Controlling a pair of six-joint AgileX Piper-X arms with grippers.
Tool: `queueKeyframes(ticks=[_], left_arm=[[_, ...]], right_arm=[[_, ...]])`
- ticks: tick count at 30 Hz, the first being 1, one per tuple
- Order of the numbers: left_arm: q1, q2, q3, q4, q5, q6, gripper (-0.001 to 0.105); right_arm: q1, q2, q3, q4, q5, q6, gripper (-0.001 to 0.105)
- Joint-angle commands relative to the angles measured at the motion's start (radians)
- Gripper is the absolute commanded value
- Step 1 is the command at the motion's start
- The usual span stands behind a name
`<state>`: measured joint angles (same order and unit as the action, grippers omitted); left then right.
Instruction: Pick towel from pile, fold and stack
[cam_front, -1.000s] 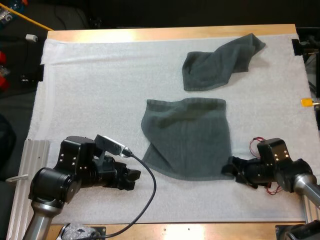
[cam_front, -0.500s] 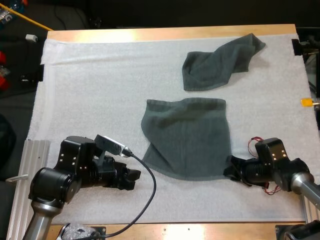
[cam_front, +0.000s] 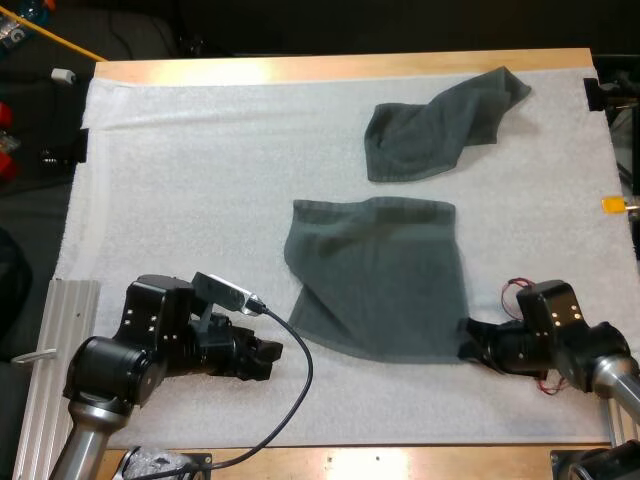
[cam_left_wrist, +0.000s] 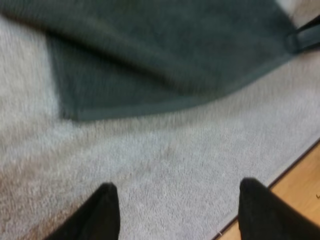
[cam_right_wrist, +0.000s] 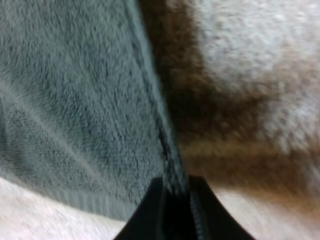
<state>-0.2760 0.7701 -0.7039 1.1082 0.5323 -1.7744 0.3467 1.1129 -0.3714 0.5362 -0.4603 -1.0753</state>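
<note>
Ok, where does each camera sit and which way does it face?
High view: behind both arms, looking down over the mat; left gripper, right gripper, spread towel, crumpled towel.
Left wrist view: on the left arm, facing the spread towel's edge; open fingers.
Right wrist view: on the right arm; fingers pinch that towel's edge.
All share the spread towel.

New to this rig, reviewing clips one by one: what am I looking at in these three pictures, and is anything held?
This is a two-armed robot at a wooden table with a white mat. The high view looks down from behind the arms; the other two come from cameras on each wrist. Two grey-green towels lie on the mat: a crumpled towel at the far side, a spread towel in the middle. The right hand is shut on the spread towel's near right corner, pinching its hem. The left hand is open, fingers apart over bare mat, short of the towel's near left corner.
</note>
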Motion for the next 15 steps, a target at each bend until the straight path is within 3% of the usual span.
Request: queueKeyframes(ticks=[1, 11, 15], left_arm=[[0.001, -0.004, 0.013, -0.022, 0.012, -0.009, 0.051], [-0.003, 0.149, 0.06, -0.177, 0.05, -0.08, 0.051], [-0.06, 0.269, 0.06, -0.227, 0.035, -0.086, 0.051]], right_arm=[[-0.003, -0.028, 0.003, 0.056, 0.01, -0.034, 0.0], [-0.003, -0.08, 0.003, 0.13, 0.037, -0.071, 0.0], [-0.003, -0.08, 0.003, 0.136, 0.037, -0.071, 0.0]])
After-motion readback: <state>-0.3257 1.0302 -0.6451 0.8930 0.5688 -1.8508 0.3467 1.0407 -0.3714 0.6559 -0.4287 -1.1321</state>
